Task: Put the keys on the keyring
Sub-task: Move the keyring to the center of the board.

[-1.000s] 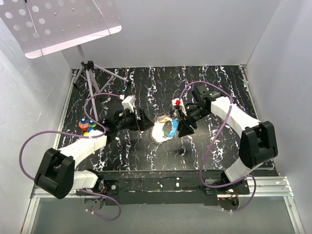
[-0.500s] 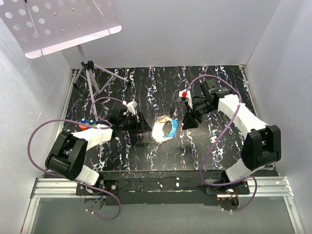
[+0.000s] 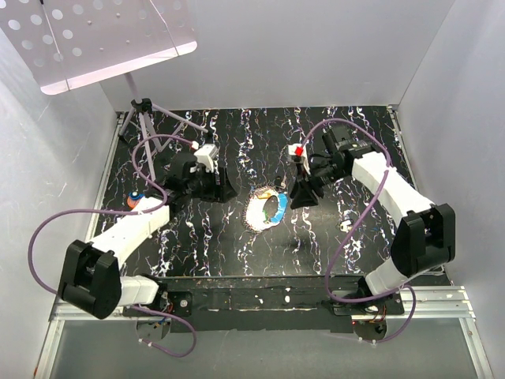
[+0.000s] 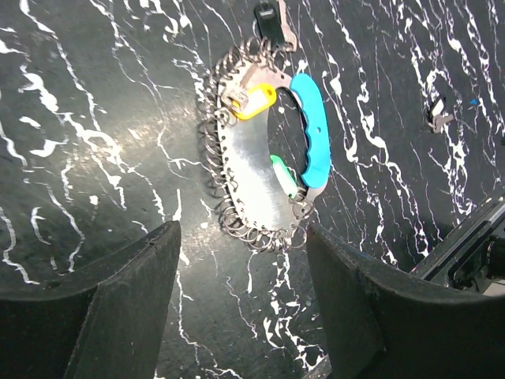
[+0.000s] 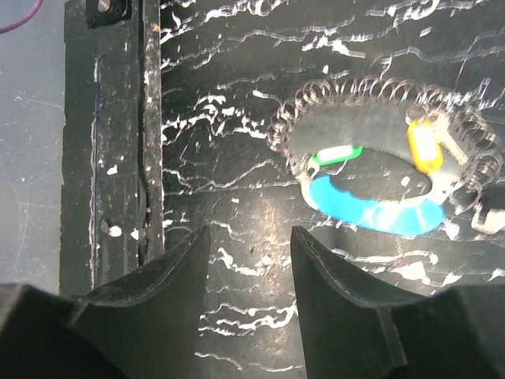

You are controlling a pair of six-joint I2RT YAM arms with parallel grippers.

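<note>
Keys (image 4: 314, 130) and keyring (image 4: 217, 158) lie bunched together between my left gripper (image 4: 242, 237) and right gripper (image 5: 248, 237), both partly open and empty. Closing on that tangle, I might pinch several pieces or skid them away.

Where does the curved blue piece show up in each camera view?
Top external: curved blue piece near the middle of the picture.
Left wrist: curved blue piece upper part, right of centre.
Right wrist: curved blue piece right of centre.
Shared landmark: the row of small metal rings across from it.
</note>
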